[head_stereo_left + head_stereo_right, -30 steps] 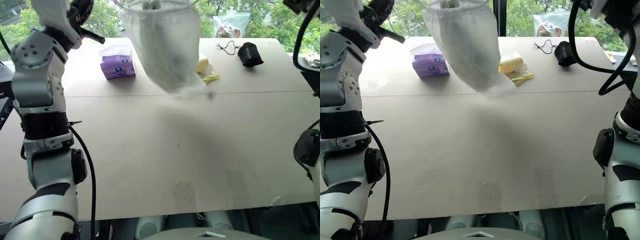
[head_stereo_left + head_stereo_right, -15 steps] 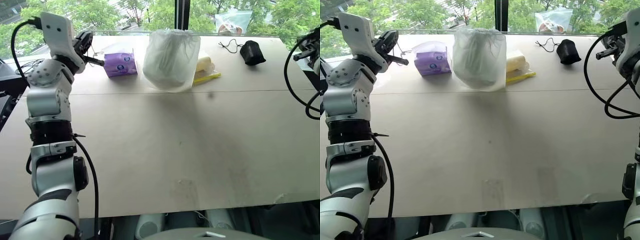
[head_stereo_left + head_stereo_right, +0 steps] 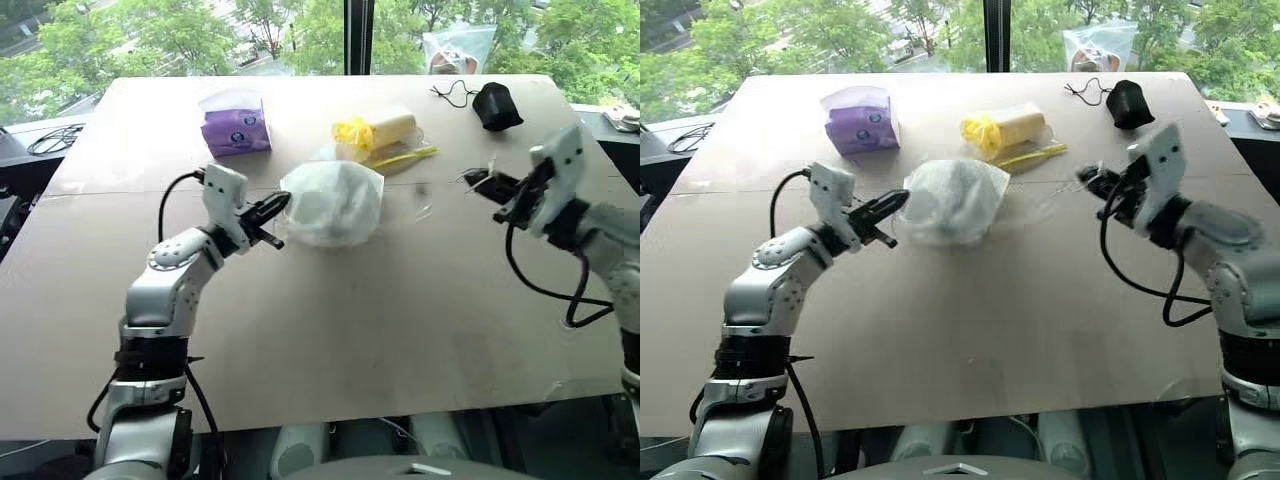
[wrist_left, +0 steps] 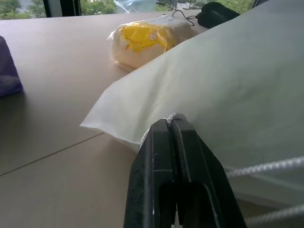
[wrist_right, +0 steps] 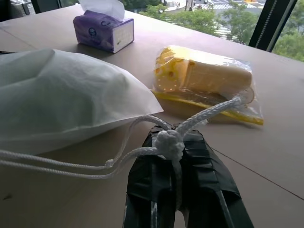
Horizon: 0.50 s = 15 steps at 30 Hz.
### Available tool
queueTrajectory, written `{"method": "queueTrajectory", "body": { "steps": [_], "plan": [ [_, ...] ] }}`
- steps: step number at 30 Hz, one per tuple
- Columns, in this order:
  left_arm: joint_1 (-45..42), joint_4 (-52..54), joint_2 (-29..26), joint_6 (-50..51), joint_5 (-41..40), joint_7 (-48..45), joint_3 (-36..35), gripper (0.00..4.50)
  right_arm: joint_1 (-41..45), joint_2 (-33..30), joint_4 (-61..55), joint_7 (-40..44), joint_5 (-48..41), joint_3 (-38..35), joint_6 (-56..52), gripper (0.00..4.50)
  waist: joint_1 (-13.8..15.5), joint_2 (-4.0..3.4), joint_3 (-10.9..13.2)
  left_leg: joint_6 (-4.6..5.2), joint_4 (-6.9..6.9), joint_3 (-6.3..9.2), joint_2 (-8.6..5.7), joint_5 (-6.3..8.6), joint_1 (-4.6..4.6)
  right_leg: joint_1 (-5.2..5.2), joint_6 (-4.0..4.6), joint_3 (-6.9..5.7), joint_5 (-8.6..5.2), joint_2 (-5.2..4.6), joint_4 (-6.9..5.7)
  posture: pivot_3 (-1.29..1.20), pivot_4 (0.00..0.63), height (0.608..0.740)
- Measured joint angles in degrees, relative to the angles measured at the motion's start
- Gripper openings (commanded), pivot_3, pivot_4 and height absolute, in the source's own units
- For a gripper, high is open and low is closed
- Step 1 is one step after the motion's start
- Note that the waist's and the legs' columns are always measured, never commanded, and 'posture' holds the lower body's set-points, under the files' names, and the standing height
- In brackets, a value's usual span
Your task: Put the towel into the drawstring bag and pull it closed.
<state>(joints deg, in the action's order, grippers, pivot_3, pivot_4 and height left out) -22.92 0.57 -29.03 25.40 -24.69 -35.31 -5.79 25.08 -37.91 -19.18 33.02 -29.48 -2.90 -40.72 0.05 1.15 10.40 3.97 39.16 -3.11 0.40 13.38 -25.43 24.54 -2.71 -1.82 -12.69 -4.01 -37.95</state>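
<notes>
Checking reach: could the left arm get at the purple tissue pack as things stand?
Probably not yet: the way to the purple tissue pack looks free, but the left gripper is shut on the drawstring bag's cord.

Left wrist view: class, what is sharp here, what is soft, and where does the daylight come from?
Left wrist view: cord and drawstring bag sharp, the black fingers near the lens a little soft, yellow packet behind mildly soft. Left eye view: daylight from the window behind; faint shadow under the bag.

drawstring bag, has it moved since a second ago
Yes. The drawstring bag hung in the air, up over the far side of the table to the right of the purple tissue pack; now it lies on the table, nearer the robot than that pack.
</notes>
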Motion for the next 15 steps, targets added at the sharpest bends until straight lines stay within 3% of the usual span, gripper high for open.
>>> {"method": "queueTrajectory", "body": {
  "steps": [2, 5, 10, 11, 15],
  "plan": [
    [1.8, 0.5, 0.0, -0.2, -0.3, -2.3, 0.3, 0.56, -2.3, -0.3, 2.0, -0.9, 6.4, 5.2, 2.5, 0.67, 0.1, 0.0, 0.0, 0.01, -0.01, -0.1, 0.0, 0.0, 0.39, -0.33, 0.16, -0.09, -0.07, -0.01, 0.04, 0.0, 0.15, 0.74],
    [6.8, 4.0, -1.9, 0.8, -2.6, -6.6, 0.1, 1.71, -8.4, -1.9, 2.0, 0.6, 8.8, 6.2, 4.8, 1.87, 0.2, 0.0, 0.0, 0.01, -0.08, -0.17, 0.01, 0.02, 0.52, -0.43, 0.26, 0.03, -0.14, -0.15, 0.11, 0.0, 0.15, 0.74],
    [22.3, 12.6, -10.7, 4.6, -7.0, -13.0, -6.5, 4.07, -25.8, -11.2, -4.9, 7.1, 7.1, -4.0, 4.5, 4.2, 0.4, -0.02, 0.0, -0.23, -0.54, -0.16, 0.06, -0.07, 0.74, -0.54, 0.26, 0.19, -0.16, -0.35, 0.39, 0.0, 0.15, 0.74],
    [24.1, 14.0, -11.3, 4.6, -7.4, -13.7, -8.1, 4.45, -28.2, -11.7, -6.7, 7.9, 6.7, -7.0, 4.7, 4.5, 0.5, -0.03, 0.0, -0.18, -0.56, -0.15, 0.06, -0.04, 0.72, -0.51, 0.28, 0.15, -0.17, -0.36, 0.37, 0.0, 0.15, 0.74],
    [33.9, 19.1, -11.7, 4.2, -10.5, -15.6, -15.8, 4.45, -37.3, -9.2, -14.0, 10.3, 3.4, -17.3, 7.0, 4.5, 0.5, -0.08, -0.1, -0.16, -0.64, -0.09, 0.15, 0.12, 0.81, -0.56, 0.32, 0.14, -0.2, -0.36, 0.44, 0.0, 0.15, 0.74]
  ]
}}
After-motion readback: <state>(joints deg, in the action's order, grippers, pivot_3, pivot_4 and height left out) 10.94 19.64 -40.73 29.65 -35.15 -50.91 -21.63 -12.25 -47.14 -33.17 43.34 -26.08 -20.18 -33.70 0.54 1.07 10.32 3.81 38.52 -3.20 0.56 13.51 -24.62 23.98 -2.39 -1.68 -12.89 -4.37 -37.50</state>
